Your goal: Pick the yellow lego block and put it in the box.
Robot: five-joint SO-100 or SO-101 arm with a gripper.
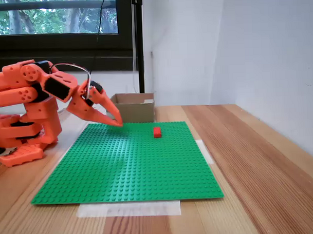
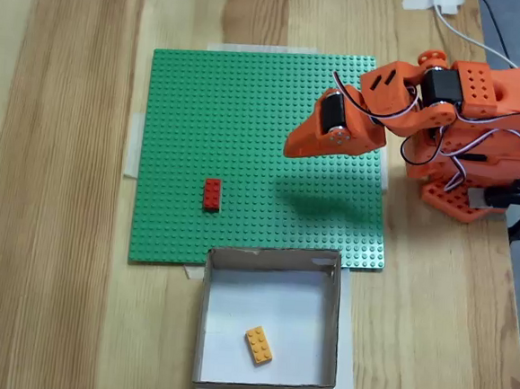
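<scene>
In the low fixed view, white tape [image 1: 129, 209] lies nearest, holding the edge of the studded green baseplate [image 1: 127, 164] on the wooden tabletop [image 1: 250, 160]. A small red brick [image 1: 157, 132] sits on the plate toward its far edge. The orange plastic end effector [image 1: 117, 122] points down with its tip over the plate; its fingers look pressed together and hold nothing. Behind stands the cardboard box [image 1: 138, 108], and its inside is hidden here. In the top fixed view, the yellow brick [image 2: 259, 345] lies tilted on the pale floor of the box [image 2: 203, 316], whose lower edge is almost cut off.
</scene>
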